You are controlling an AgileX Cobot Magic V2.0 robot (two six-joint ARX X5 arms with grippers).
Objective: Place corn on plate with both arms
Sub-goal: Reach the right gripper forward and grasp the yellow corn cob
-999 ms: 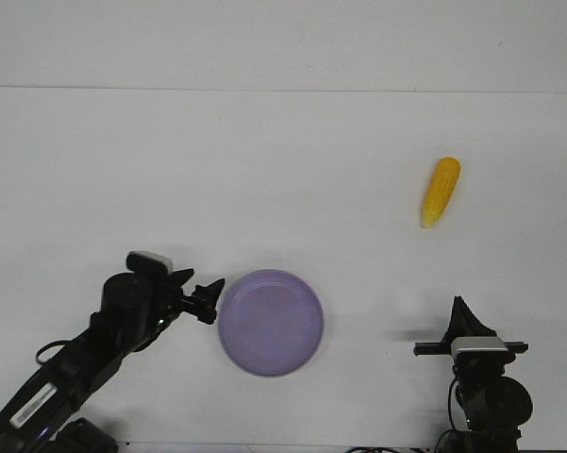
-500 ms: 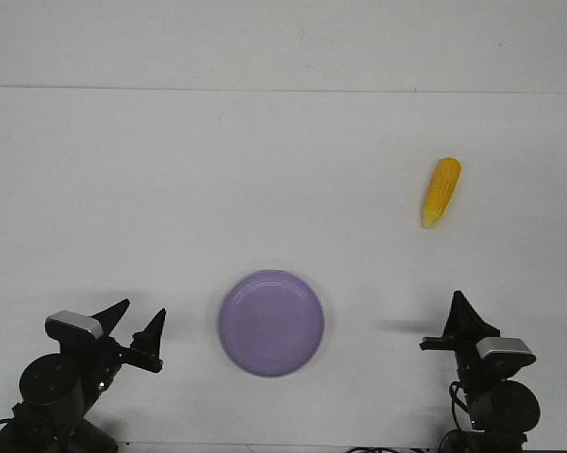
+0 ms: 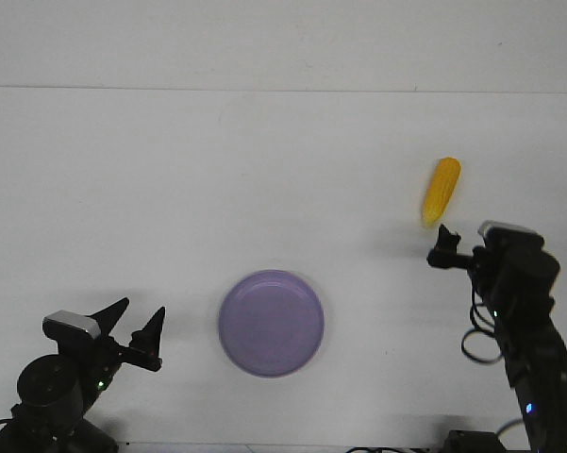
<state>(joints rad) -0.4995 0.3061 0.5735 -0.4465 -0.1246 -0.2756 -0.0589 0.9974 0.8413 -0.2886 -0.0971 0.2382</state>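
Front view: one white table (image 3: 217,170) seen from the robot's side, with both arms at its near edge.
Corn: the corn (image 3: 441,192) lies flat on the table toward the right edge, about halfway between the far and near edges. Its pointed end is turned to the near edge and its blunt end to the far edge, with a small lean.
Right pincer: the right gripper (image 3: 442,247) is just on the near side of the pointed end of the corn, very close to it in the picture. I cannot tell if it touches the cob. The fingers look like one dark tip from here, so I cannot tell whether they are apart or together.
Left pincer: the left gripper (image 3: 130,328) is at the near left corner, well apart from the corn. Its two pointed fingers stand apart, with bare table between them, and hold nothing.
Plate: the plate (image 3: 270,322) rests near the middle of the near edge, between the two arms, with nothing in it. The corn is well apart from it, toward the far right.
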